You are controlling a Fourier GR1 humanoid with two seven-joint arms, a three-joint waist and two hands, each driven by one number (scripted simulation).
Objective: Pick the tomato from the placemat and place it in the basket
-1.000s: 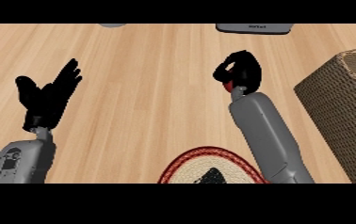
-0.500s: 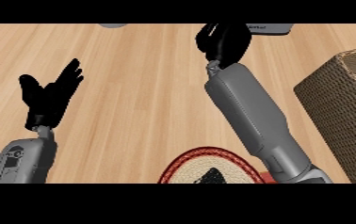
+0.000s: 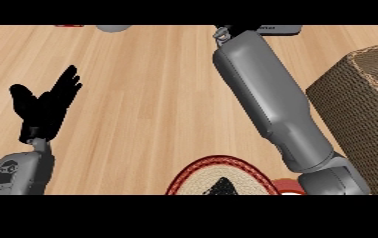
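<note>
Left hand [image 3: 43, 109] rests open at the left of the frame, fingers up, above the counter [image 3: 148, 82]. Right forearm [image 3: 266, 97] runs from the lower right up to the top edge, where the right hand passes out of sight, so its state cannot be told. Tomato: not to be made out. A small red shape [image 3: 286, 186] lies at the bottom edge just beside the placemat [image 3: 190, 173], half hidden by the elbow. The basket [image 3: 351, 107] stands at the right edge.
</note>
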